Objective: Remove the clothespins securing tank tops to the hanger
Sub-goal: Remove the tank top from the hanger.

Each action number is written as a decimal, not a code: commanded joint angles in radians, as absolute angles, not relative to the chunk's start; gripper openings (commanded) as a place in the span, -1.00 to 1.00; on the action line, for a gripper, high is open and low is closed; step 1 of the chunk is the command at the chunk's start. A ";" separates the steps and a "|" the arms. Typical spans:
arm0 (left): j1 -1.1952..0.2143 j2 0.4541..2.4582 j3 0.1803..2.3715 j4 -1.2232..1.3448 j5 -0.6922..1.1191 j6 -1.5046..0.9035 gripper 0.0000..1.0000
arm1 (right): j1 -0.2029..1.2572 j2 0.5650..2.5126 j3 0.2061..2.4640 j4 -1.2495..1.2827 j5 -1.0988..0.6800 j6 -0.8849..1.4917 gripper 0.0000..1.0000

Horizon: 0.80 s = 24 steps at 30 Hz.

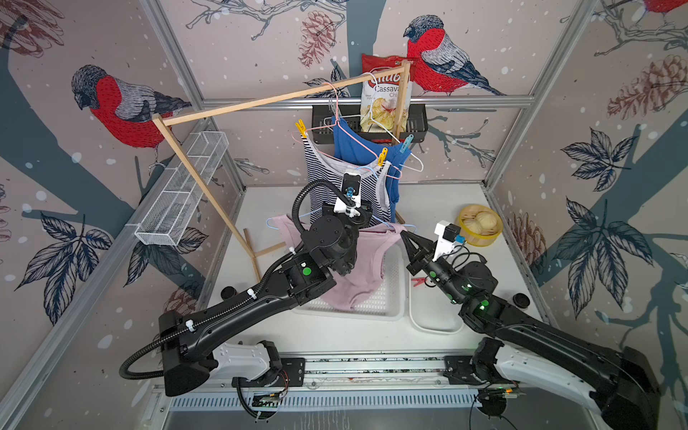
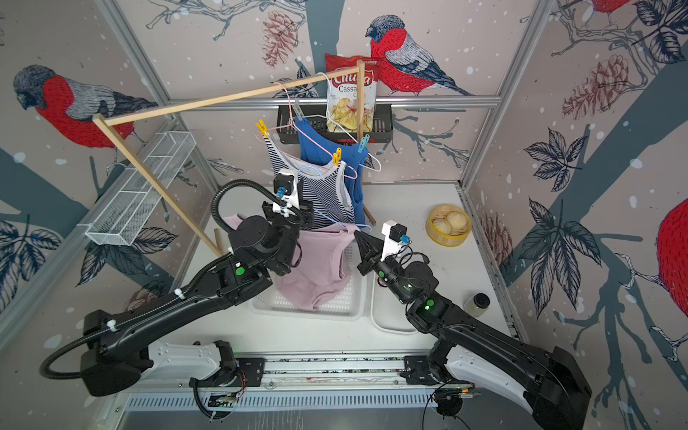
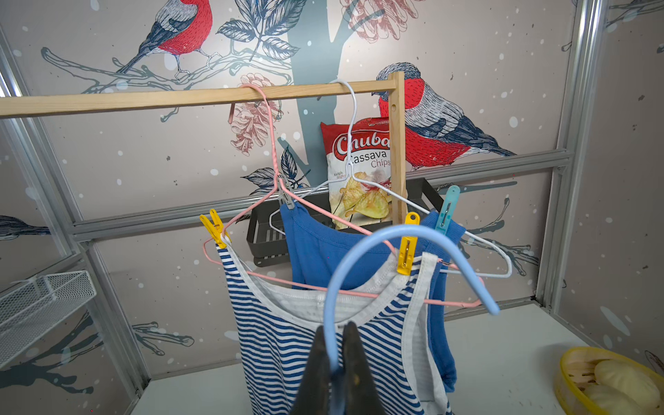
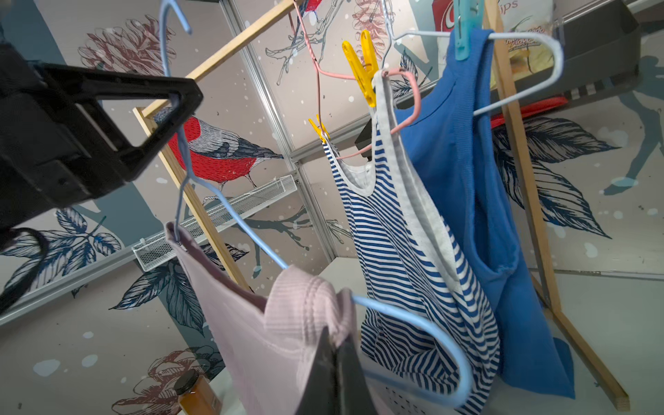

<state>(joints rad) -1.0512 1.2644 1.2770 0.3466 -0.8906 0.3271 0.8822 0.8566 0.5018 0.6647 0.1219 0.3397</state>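
- Your left gripper is clamped tight on the neck of the light blue hanger.
- Your right gripper is closed against the mauve top at its strap on that hanger's end. I cannot tell whether it pinches cloth.
- A yellow clothespin grips the striped top, just beyond the left gripper.
- A red clothespin lies in the white tray, under your right arm.

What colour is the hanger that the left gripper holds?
The hanger is light blue. It shows best in the left wrist view.
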 commanded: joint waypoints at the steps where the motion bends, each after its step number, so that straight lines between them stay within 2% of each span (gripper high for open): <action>1: -1.052 1.273 1.292 0.358 -0.922 0.372 -1.00 | 0.863 0.807 0.490 0.709 0.113 0.370 -1.00; 8: -1.052 1.252 1.284 0.339 -0.911 0.347 -1.00 | 0.793 0.662 0.473 0.591 0.195 0.399 -1.00; 17: -1.052 1.230 1.343 0.292 -0.883 0.329 -1.00 | 0.688 0.564 0.452 0.387 0.289 0.477 -1.00; 24: -1.052 1.239 1.397 0.279 -0.837 0.295 -1.00 | 0.665 0.633 0.404 0.429 0.171 0.537 -1.00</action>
<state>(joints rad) -1.0523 1.2327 1.3743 0.2722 -0.8539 0.3092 0.6605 0.6117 0.4194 0.3939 0.2237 0.5022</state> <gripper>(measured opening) 0.067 0.053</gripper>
